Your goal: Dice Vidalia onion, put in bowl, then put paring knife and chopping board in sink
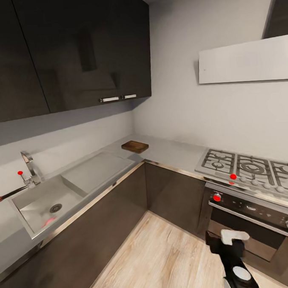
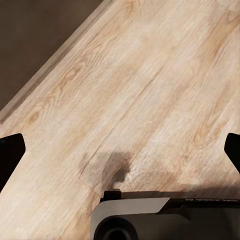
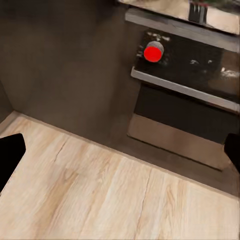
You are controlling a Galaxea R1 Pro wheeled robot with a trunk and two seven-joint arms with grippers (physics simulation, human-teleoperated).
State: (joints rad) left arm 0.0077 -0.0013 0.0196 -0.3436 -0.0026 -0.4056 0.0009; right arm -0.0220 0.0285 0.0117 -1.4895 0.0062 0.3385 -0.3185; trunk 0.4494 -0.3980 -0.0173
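Note:
The steel sink [image 1: 34, 201] is set in the left countertop, with a faucet [image 1: 29, 167] behind it. A faint pinkish smear [image 1: 48, 221] lies on the basin floor; I cannot tell what it is. A brown wooden chopping board [image 1: 135, 146] lies flat on the counter in the far corner. A thin dark rod with a red end [image 1: 6, 195] pokes in at the left edge beside the faucet. My left gripper [image 2: 120, 150] hangs open over the wood floor. My right gripper [image 3: 120, 155] is open too, low in front of the oven. My right arm [image 1: 233, 258] shows at the bottom right.
An L-shaped counter with dark cabinets [image 1: 172, 193] wraps the corner. A gas stove [image 1: 247, 167] and an oven [image 1: 255, 218] with red-marked knobs [image 1: 216, 197] stand at the right. Dark wall cabinets [image 1: 70, 50] hang above the sink. Light wood floor [image 1: 159, 258] lies between me and the counters.

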